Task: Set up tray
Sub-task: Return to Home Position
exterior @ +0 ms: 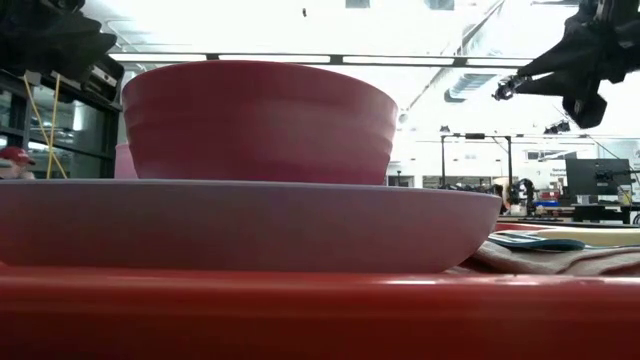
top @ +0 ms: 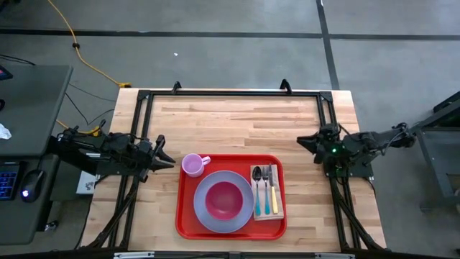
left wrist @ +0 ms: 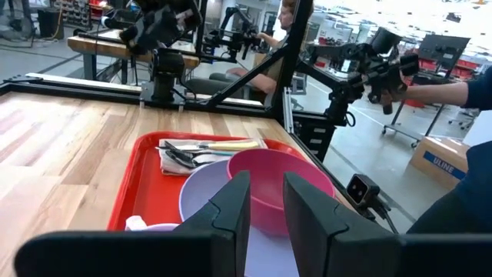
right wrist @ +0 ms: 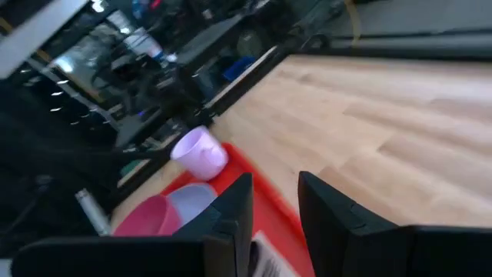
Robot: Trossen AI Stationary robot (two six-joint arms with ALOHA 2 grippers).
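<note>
**Item 1.** Large flat red plastic rectangular tray [top: 185, 216] with rounded corners and a low raised rim.
**Location:** flat on the light wooden plank table [top: 237, 119], at its near edge, between the 2 arms, with its long sides running left to right.

**Contents, 7 pieces:**
- 1 round lavender plastic plate [top: 201, 208] in the middle of the tray.
- 1 round pink plastic bowl [top: 224, 199], upright, standing in the centre of the plate.
- 1 small lilac plastic cup [top: 192, 165] with a side handle, upright, at the tray's far left corner, just beside the plate.
- 1 tan rectangular paper napkin [top: 279, 210], flat along the tray's right side, just beside the plate.
- 1 blue-handled spoon [top: 256, 188], leftmost on the napkin.
- 1 blue-handled fork [top: 264, 193], in the middle of the napkin.
- 1 yellow-handled knife [top: 273, 196], rightmost on the napkin.

The 3 utensils lie side by side with their heads toward the table's far edge.

**Left gripper** [top: 164, 152]: held above the table left of the tray, near the cup but apart from it. Its 2 dark fingers stand parted by a narrow gap with nothing between them.

**Right gripper** [top: 306, 145]: held above the table beyond the tray's far right corner, apart from the tray. Its fingers are likewise parted and empty.

**Surroundings:**
- A black metal frame [top: 230, 93] runs along the table's far and side edges.
- A person's blue sleeve [left wrist: 478, 86] shows in the room beyond the table.
</note>
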